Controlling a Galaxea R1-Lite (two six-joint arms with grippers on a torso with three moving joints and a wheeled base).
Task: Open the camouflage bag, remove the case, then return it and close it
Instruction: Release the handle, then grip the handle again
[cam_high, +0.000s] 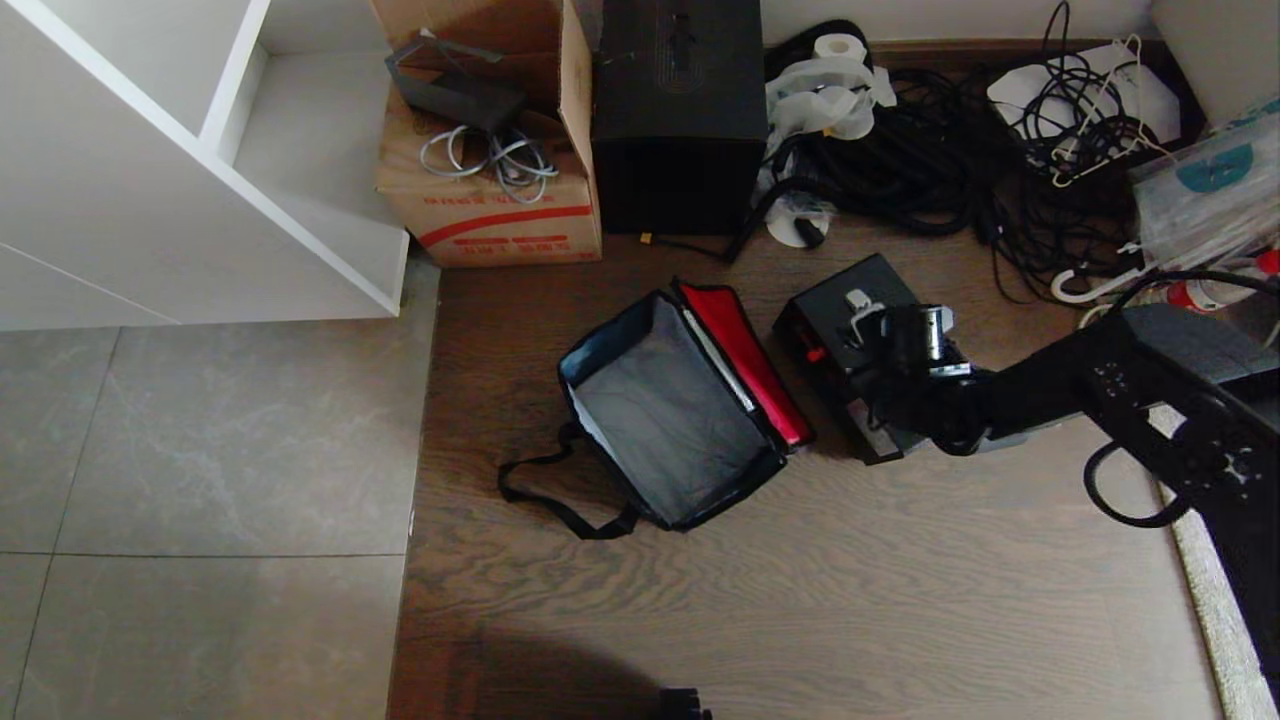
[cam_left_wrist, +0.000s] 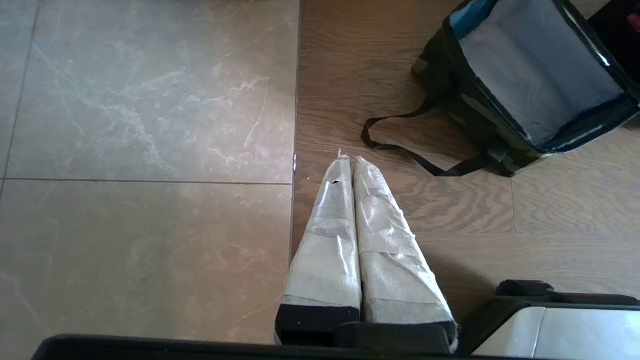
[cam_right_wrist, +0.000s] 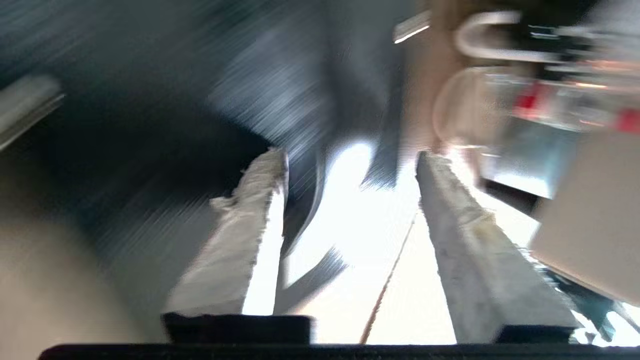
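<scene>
The camouflage bag (cam_high: 665, 410) lies open on the wooden floor, its grey inside bare and its red-lined lid (cam_high: 745, 355) folded back to the right. Its black strap (cam_high: 550, 495) trails toward the tiles. Just right of the lid, the black case (cam_high: 825, 315) lies on the floor with its small red latch facing the bag. My right gripper (cam_high: 865, 312) hovers over the case's top; in the right wrist view its gripper (cam_right_wrist: 350, 156) is open, and a blurred dark curved shape shows between the spread fingers. My left gripper (cam_left_wrist: 350, 160) is shut, parked low near the bag (cam_left_wrist: 535, 75).
Behind the bag stand a red-striped cardboard box (cam_high: 490, 200) and a tall black box (cam_high: 680, 110). A tangle of black cables (cam_high: 950, 150) and white hangers fills the back right. A white shelf unit (cam_high: 200, 170) stands at the left, above grey tiles (cam_high: 200, 450).
</scene>
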